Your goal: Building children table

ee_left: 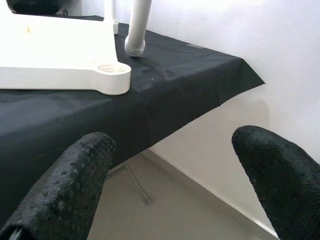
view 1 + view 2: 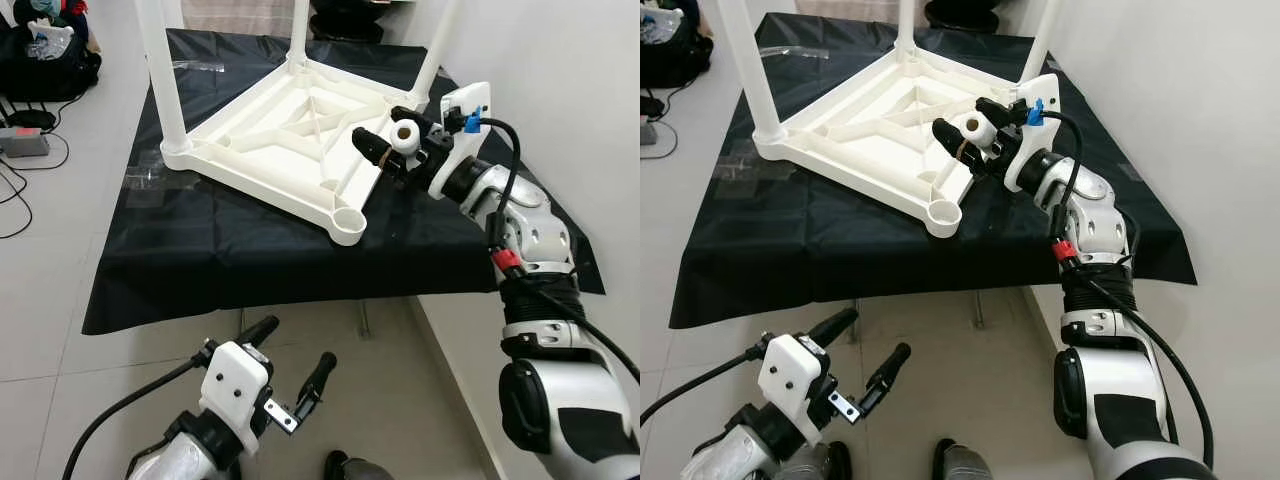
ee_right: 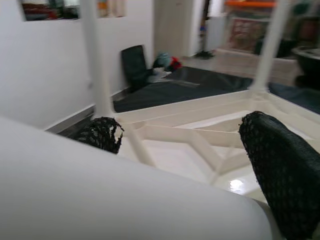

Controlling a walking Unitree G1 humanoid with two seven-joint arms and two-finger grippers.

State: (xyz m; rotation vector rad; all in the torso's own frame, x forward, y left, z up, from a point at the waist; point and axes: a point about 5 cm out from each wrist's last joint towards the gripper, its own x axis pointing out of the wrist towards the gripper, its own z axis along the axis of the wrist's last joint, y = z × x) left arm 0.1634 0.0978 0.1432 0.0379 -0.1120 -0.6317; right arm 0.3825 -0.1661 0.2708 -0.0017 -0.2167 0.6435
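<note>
A white plastic children's table (image 2: 270,125) lies upside down on a black cloth (image 2: 200,250), with three white legs (image 2: 165,70) standing up from its corners. The near corner socket (image 2: 348,222) holds nothing. My right gripper (image 2: 390,135) hovers over the table's right edge, shut on a loose white leg (image 2: 406,133) whose hollow end faces the camera. In the right wrist view that leg (image 3: 100,195) lies blurred between the fingers (image 3: 280,170). My left gripper (image 2: 297,345) hangs open low over the floor, in front of the cloth's near edge.
A white wall (image 2: 560,80) runs close along the right side of the cloth. Dark bags (image 2: 45,50), cables and a grey power strip (image 2: 25,142) lie on the tiled floor at the far left. Bare tiles (image 2: 400,380) lie between me and the cloth.
</note>
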